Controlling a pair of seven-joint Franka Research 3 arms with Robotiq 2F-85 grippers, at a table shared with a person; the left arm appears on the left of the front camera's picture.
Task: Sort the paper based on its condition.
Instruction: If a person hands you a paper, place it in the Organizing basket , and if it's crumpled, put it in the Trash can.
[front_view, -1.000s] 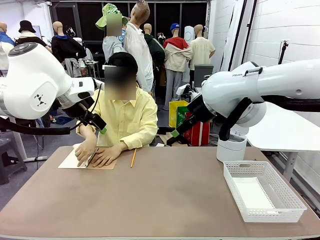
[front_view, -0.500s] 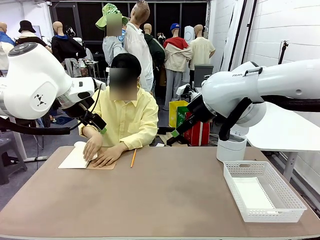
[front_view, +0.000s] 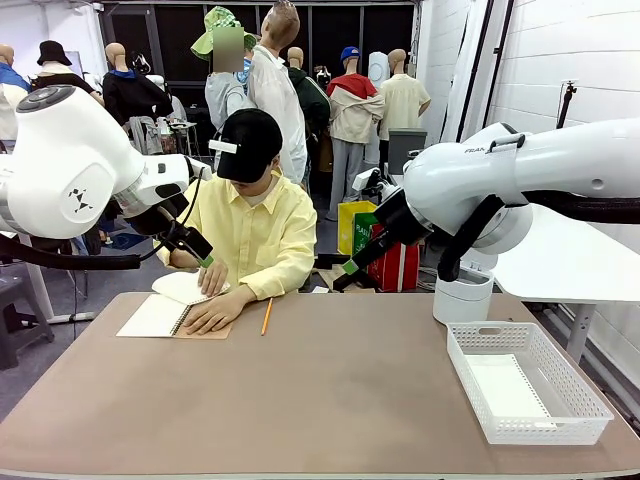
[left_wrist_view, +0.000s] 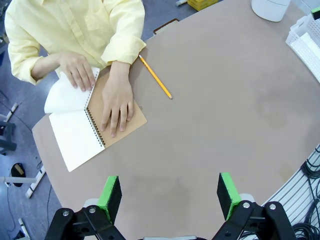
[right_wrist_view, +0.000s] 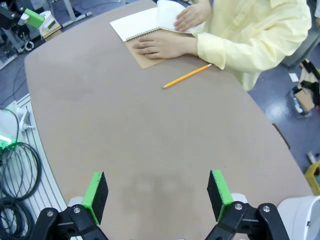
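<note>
Left gripper (left_wrist_view: 170, 197): fingers spread wide, empty, raised above the table (left_wrist_view: 215, 115). Right gripper (right_wrist_view: 157, 197): likewise spread and empty. At the far edge, a person's hand (left_wrist_view: 76, 70) lifts a paper (left_wrist_view: 62, 95) sheet of the open notebook (left_wrist_view: 80, 135); a pencil (left_wrist_view: 155, 77) lies beside it.

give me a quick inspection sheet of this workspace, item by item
surface: brown table, bare across the middle
job's things: a white sheet is lifted at the spiral notebook by the person's hand; the other hand lies flat on the tan cover; white sheet in the basket at the robot's right
clutter: yellow pencil beside the notebook
grippers: left gripper and right gripper both open, held above the table, holding nothing
cables: black cable loops off the table edge beside the right arm
surroundings: white wall on the right, red and yellow bags behind the table
</note>
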